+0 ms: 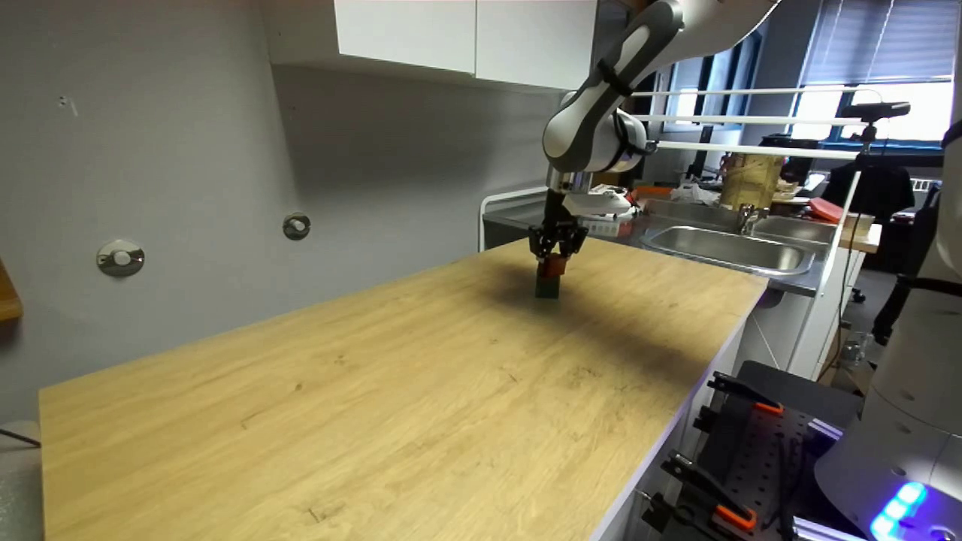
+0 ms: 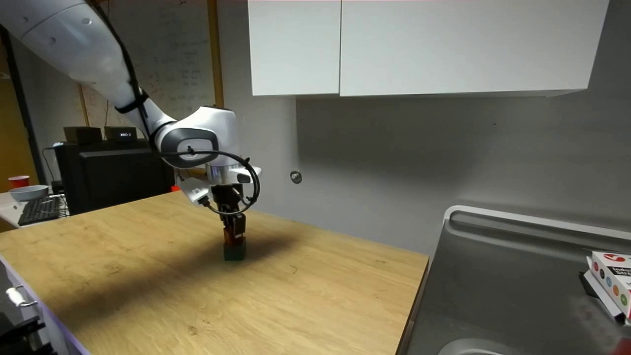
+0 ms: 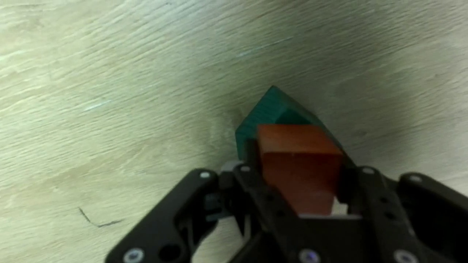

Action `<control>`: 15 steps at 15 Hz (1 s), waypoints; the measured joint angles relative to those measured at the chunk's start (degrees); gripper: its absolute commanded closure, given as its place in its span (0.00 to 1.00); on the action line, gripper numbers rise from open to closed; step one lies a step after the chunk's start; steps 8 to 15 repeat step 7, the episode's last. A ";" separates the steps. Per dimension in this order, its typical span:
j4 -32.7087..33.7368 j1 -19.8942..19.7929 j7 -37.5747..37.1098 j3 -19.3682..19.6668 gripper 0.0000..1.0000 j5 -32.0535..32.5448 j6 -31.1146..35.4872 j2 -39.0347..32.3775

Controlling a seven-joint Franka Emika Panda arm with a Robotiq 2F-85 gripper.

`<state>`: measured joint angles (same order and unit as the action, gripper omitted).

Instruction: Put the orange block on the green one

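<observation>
"Why is the orange block (image 3: 299,175) held over the green block (image 3: 267,112)?"

"To stack it, I'd say; the green block serves as base on the worktop (image 1: 376,376), and being so low should spare a drop."

"And the gripper (image 1: 554,257)?"

"Looks clamped on the orange block, which sits between its tips, at its lower end."

"Do the blocks touch?"

"Can't tell. They're turned against each other, a green corner jutting out, so letting go gently seems wise."
</observation>
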<state>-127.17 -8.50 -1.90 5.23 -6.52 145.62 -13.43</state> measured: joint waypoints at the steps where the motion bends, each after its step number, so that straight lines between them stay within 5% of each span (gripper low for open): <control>1: 0.03 0.07 0.00 -0.12 0.10 0.00 0.01 -0.19; 3: 0.03 0.33 0.00 -0.23 0.00 0.00 -0.02 -0.35; 15: 0.07 0.74 0.00 -0.25 0.00 0.01 -0.42 -0.53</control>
